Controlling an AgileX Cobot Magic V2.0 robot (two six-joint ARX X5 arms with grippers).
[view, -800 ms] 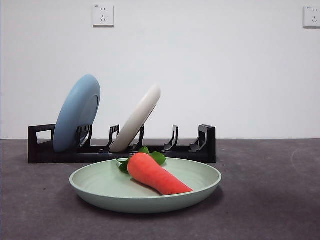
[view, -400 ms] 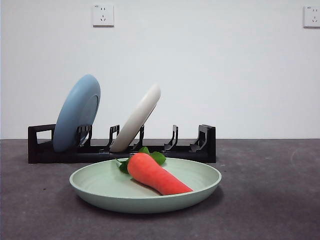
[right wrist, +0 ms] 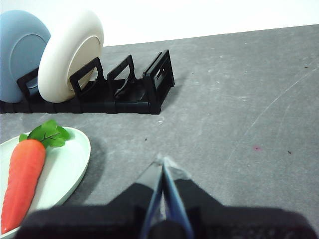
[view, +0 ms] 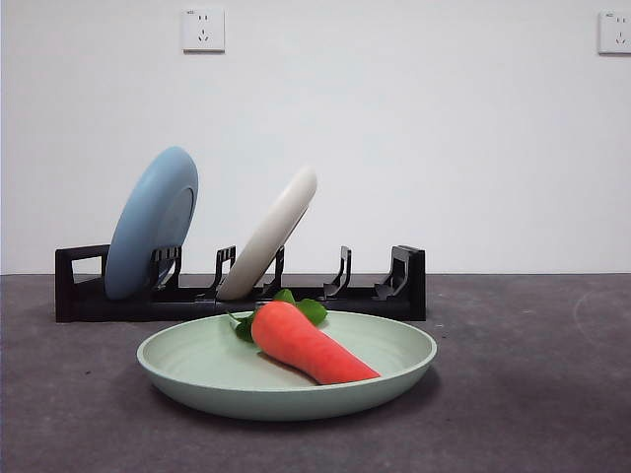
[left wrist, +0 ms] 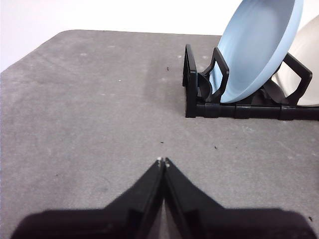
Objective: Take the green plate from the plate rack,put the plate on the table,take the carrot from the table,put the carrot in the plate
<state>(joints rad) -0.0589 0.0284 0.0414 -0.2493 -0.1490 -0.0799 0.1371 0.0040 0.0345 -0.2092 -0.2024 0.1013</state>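
The green plate (view: pixel 212 370) lies flat on the table (view: pixel 532 394) in front of the plate rack (view: pixel 89 296). The carrot (view: pixel 306 343) lies in the plate, leaves toward the rack. In the right wrist view the plate (right wrist: pixel 70 164) and carrot (right wrist: pixel 22 174) lie beside my right gripper (right wrist: pixel 162 162), which is shut and empty over bare table. My left gripper (left wrist: pixel 162 162) is shut and empty above bare table, short of the rack's handle end (left wrist: pixel 192 79). Neither arm shows in the front view.
A blue plate (view: pixel 153 222) and a cream-white plate (view: pixel 271 232) lean in the rack's slots; both show in the wrist views too, the blue plate (left wrist: pixel 259 45) and the cream-white plate (right wrist: pixel 70 55). Two wall sockets (view: pixel 203 30) sit on the white wall behind.
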